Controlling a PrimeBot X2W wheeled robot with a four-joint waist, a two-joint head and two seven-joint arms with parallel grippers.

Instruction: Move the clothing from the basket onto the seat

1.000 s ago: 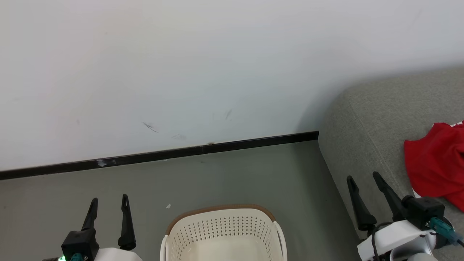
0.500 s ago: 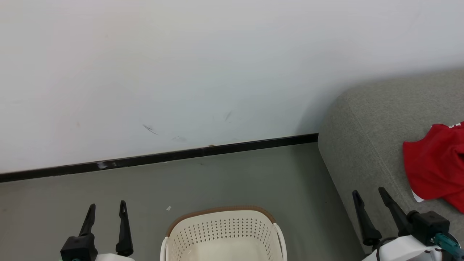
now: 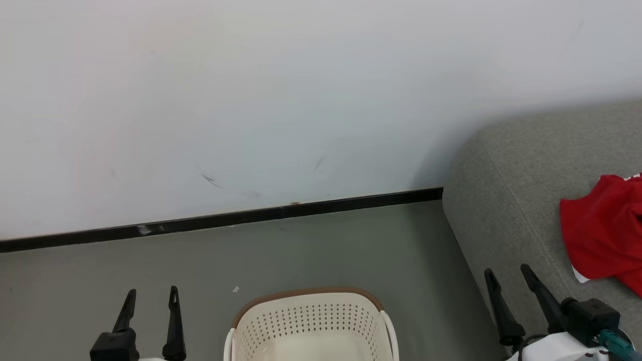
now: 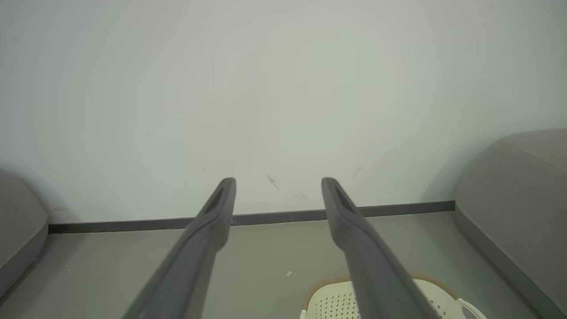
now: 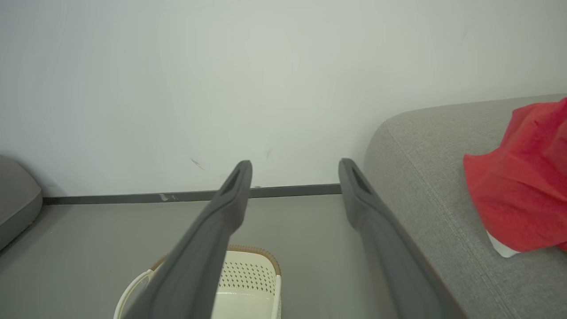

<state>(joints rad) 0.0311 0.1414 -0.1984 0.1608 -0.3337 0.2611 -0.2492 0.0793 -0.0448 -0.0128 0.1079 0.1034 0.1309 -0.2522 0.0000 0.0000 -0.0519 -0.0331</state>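
The cream basket [image 3: 311,321] with its brown rim stands on the floor at the bottom centre; the part of its inside that shows holds nothing. Red clothing [image 3: 602,230] with a white corner lies on the grey seat [image 3: 506,200] at the right. Left of the basket, my left gripper [image 3: 152,296] hangs open and holds nothing. My right gripper [image 3: 507,275] is open too, by the seat's front edge, left of the clothing. The wrist views show the basket [image 4: 425,297] [image 5: 248,283], the seat [image 4: 514,195] [image 5: 425,177], the clothing [image 5: 518,195] and both open grippers [image 4: 278,184] [image 5: 294,166].
A white wall [image 3: 251,100] with a black skirting strip [image 3: 225,218] runs behind the grey floor [image 3: 326,250]. Another grey cushioned edge [image 4: 17,230] sits at the far left.
Both grippers have sunk lower in the head view and drawn back toward me. The whole picture shifted down slightly, so the camera moved. The basket and the clothing lie as before.
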